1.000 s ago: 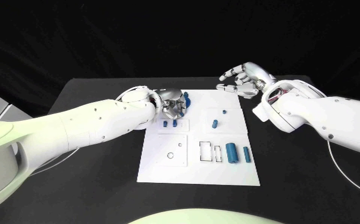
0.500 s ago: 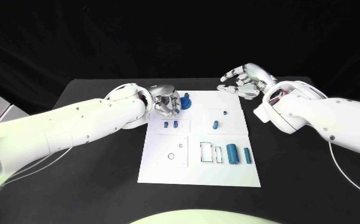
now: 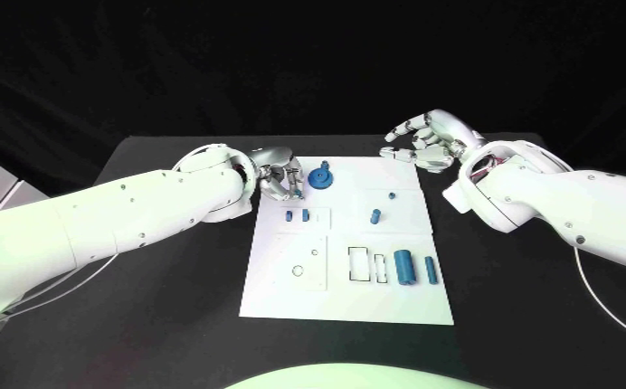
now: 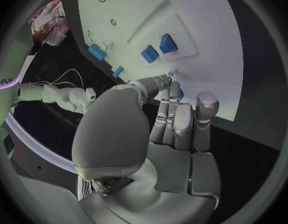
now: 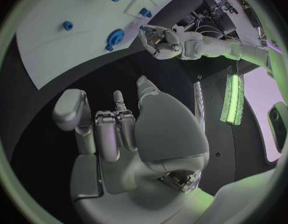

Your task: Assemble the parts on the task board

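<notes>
The white task board [image 3: 346, 294] lies in the middle of the black table. A round blue part [image 3: 322, 176] stands at the board's far left corner. My left hand [image 3: 279, 175] hovers just left of it, fingers bent down in a pinch, holding a small blue part. The right wrist view shows that same round blue part [image 5: 114, 36] beside the left hand [image 5: 160, 40]. Two small blue pieces [image 3: 296, 215] stand in a left pocket. A blue peg [image 3: 392, 195] and a short piece [image 3: 374, 216] sit mid-board. Two blue cylinders [image 3: 403, 266] lie at the right. My right hand [image 3: 424, 140] hangs off the board's far right corner, fingers loosely curled and empty.
Black outlined slots [image 3: 356, 262] and a small ring hole [image 3: 298, 270] mark the board's near half. Bare black table [image 3: 170, 317] surrounds the board on both sides. A white cable [image 3: 584, 280] trails under the right arm.
My left hand has drawn back to the left and away from me, uncovering the round blue part. The right hand has barely moved.
</notes>
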